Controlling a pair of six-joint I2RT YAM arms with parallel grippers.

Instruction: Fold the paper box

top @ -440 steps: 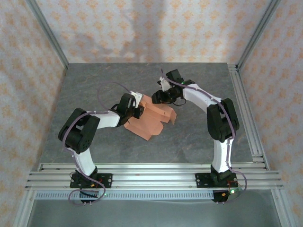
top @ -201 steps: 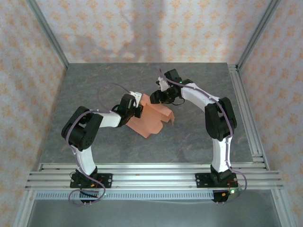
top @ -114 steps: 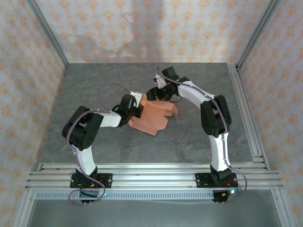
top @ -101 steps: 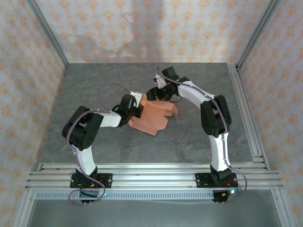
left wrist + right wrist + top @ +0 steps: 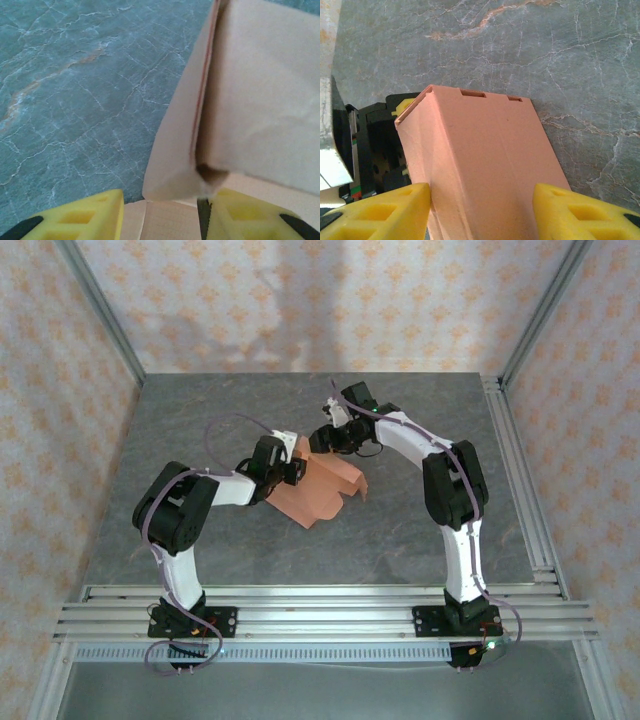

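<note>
Paper box (image 5: 320,495) — right claw (image 5: 480,200) straddles it

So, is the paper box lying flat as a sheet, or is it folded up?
Partly folded. The paper box has panels raised off the table into a hollow body; a gap shows at one corner.

Both my arms bend inward toward mid-table, elbows out. My left gripper (image 5: 291,469) sits low, wrist level, jaws standing apart; my right gripper (image 5: 326,437) angles down from the far side, jaws spread wide, grip unclear
</note>
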